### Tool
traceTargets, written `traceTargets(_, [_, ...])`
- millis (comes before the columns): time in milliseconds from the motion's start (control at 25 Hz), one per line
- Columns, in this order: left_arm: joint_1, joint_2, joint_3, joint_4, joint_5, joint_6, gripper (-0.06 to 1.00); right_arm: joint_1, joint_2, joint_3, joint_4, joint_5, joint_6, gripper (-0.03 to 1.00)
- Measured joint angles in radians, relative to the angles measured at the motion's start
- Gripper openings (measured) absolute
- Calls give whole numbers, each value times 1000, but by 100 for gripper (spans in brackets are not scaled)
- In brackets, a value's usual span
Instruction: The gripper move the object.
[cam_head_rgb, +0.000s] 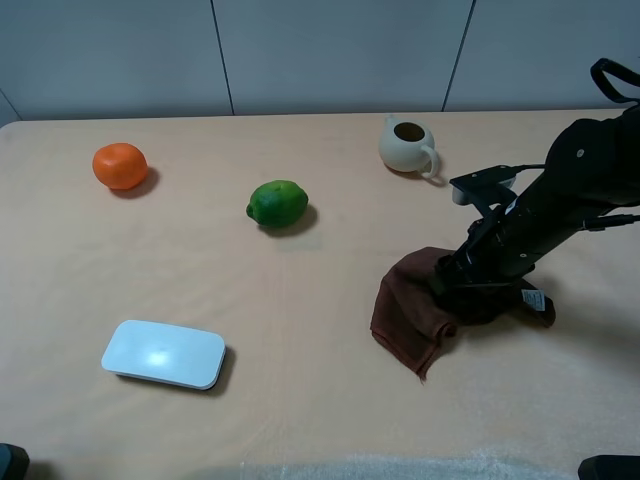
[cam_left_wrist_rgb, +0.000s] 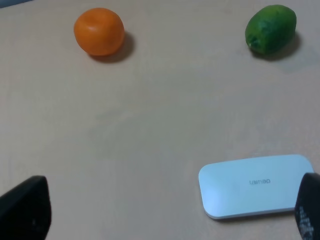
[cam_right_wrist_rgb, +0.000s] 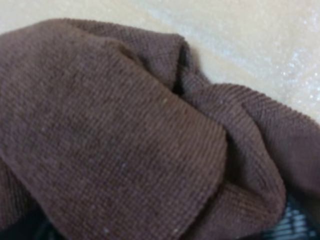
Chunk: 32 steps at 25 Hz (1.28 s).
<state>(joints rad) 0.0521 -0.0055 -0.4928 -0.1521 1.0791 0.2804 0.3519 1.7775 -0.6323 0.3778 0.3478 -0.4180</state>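
A brown cloth (cam_head_rgb: 405, 312) lies bunched on the beige table (cam_head_rgb: 300, 290) at the right. My right gripper (cam_head_rgb: 466, 290) is down in the cloth's right part and appears shut on a fold of it. The cloth fills the right wrist view (cam_right_wrist_rgb: 125, 130) and hides the fingers. My left gripper (cam_left_wrist_rgb: 170, 215) is open and empty. It hovers at the table's near left, with its dark fingertips (cam_left_wrist_rgb: 25, 210) wide apart, just short of a white flat case (cam_left_wrist_rgb: 255, 186).
The white case (cam_head_rgb: 163, 354) lies front left. An orange (cam_head_rgb: 120, 166) sits at the back left and a lime (cam_head_rgb: 278, 203) near the middle; both show in the left wrist view, the orange (cam_left_wrist_rgb: 99, 31) and the lime (cam_left_wrist_rgb: 270, 28). A cream jug (cam_head_rgb: 407, 145) stands behind the cloth.
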Motion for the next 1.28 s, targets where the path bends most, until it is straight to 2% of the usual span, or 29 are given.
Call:
traceTargets(120, [0,0,0,0,0,0,99,0,3,0,1,4,18,37])
traceTargets(400, [0,0,0,0,0,0,99,0,7,0,8,7,36,2])
traceTargets(440, [0,0,0,0,0,0,99,0,7,0,8,7,37,1])
traceTargets(1040, [0,0,0,0,0,0,99,0,-3,0,8,31,48,1])
traceTargets(1280, [0,0,0,0,0,0,99,0,-105,1,-4,74,113,1])
